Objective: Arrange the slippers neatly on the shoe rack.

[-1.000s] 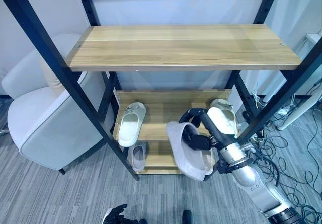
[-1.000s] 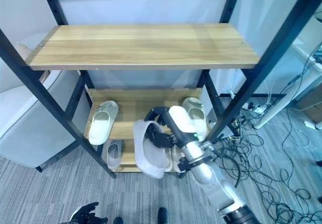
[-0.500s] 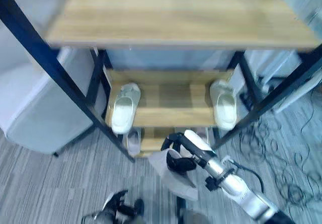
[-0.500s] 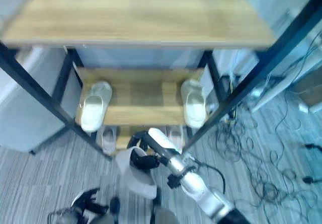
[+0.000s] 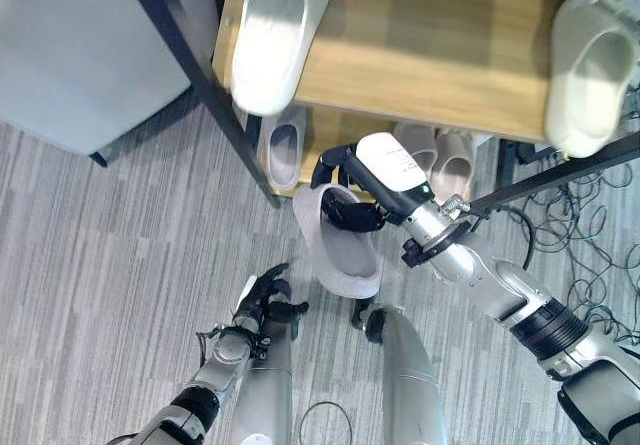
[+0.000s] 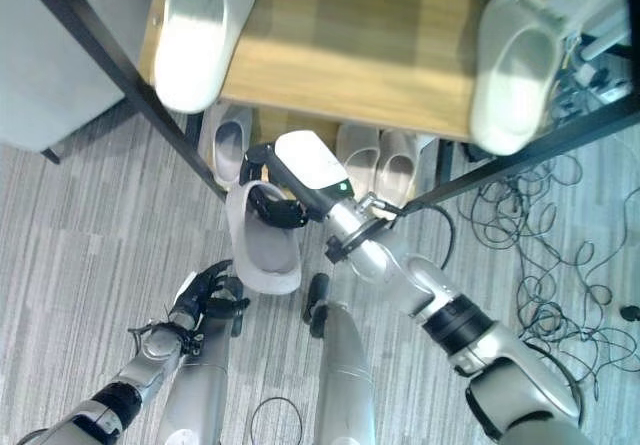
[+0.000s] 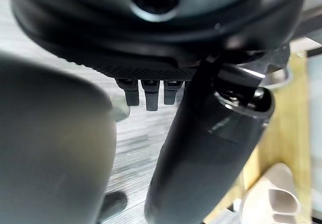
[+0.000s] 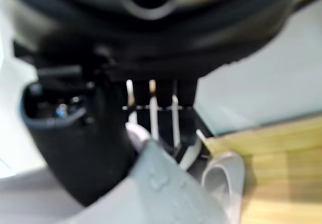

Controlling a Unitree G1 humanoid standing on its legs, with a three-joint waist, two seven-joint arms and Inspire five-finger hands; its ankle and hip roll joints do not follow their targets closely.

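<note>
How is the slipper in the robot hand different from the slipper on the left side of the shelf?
The held slipper is gripped by the right robot hand and hangs above the floor; the shelf slipper rests on the wooden shelf, touched by nothing. The held slipper looks greyer, the shelf slipper creamier. Both are pale open-backed slippers.

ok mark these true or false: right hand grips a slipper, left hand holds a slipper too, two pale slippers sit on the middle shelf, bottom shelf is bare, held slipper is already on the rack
1. The right hand grips a grey slipper: true.
2. The left hand holds a slipper too: false; it holds nothing, low over the carpet.
3. Two pale slippers sit on the middle shelf: true, the left slipper and the right slipper.
4. The bottom shelf is bare: false; bottom-shelf slippers lie there.
5. The held slipper is already on the rack: false; it hangs in front, above the floor.
</note>
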